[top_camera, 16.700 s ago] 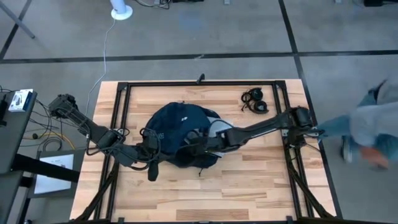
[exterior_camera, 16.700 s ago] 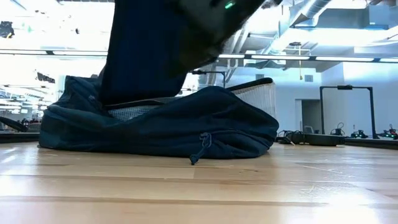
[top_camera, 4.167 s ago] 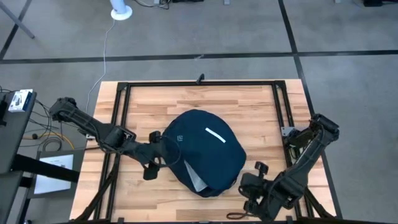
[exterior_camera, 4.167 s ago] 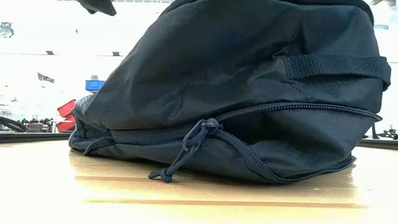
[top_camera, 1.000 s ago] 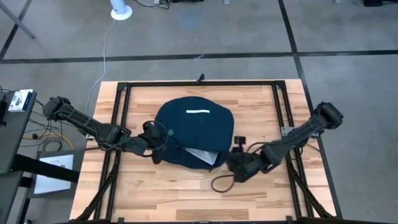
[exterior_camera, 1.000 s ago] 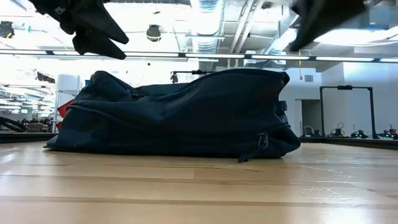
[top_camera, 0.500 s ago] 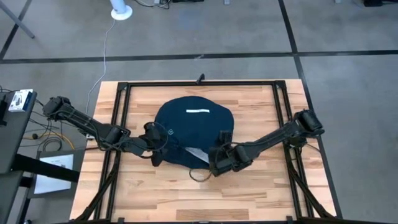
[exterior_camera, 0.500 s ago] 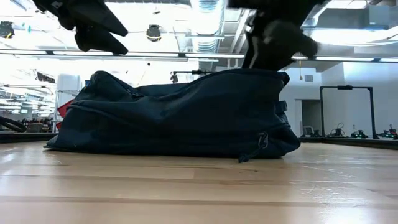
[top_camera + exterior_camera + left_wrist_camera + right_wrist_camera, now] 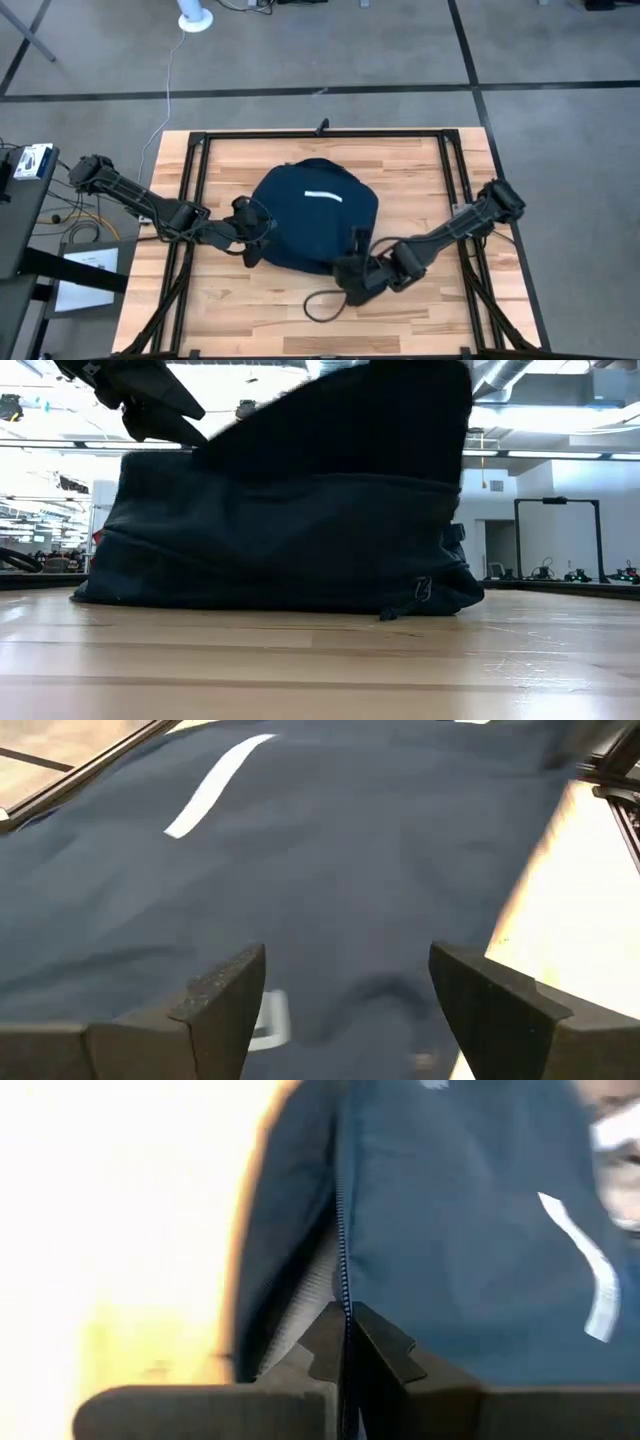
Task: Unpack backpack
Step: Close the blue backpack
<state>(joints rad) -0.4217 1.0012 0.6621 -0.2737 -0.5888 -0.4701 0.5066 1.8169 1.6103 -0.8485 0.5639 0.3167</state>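
Note:
The dark navy backpack (image 9: 315, 215) with its white stripe (image 9: 322, 195) lies in the middle of the table. In the low view the backpack's upper part (image 9: 340, 430) stands raised and blurred. My right gripper (image 9: 350, 277) is at the backpack's near right edge, shut on it. My left gripper (image 9: 252, 226) stands open at the backpack's left side. Its fingers (image 9: 225, 995) are spread above the cloth (image 9: 350, 890), and I cannot tell whether they touch it. My right gripper (image 9: 347, 1320) pinches the backpack's cloth at a zipper seam (image 9: 345, 1280) between its two shut fingers. It comes at it from the table's near right side. The cloth above the base is drawn up, while the backpack's bottom (image 9: 280, 600) stays on the table.
A dark cord loop (image 9: 318, 305) lies on the wood by my right gripper, toward the near edge. A black metal frame (image 9: 200, 140) runs around the tabletop. Bare wood shows along the near edge and at the far right.
My right gripper has gone from the backpack's right side toward the left, reached its near right edge, and pulled back toward the near edge with cloth in its hold. The backpack's upper part has risen and its stripe has shifted. The cord has trailed along.

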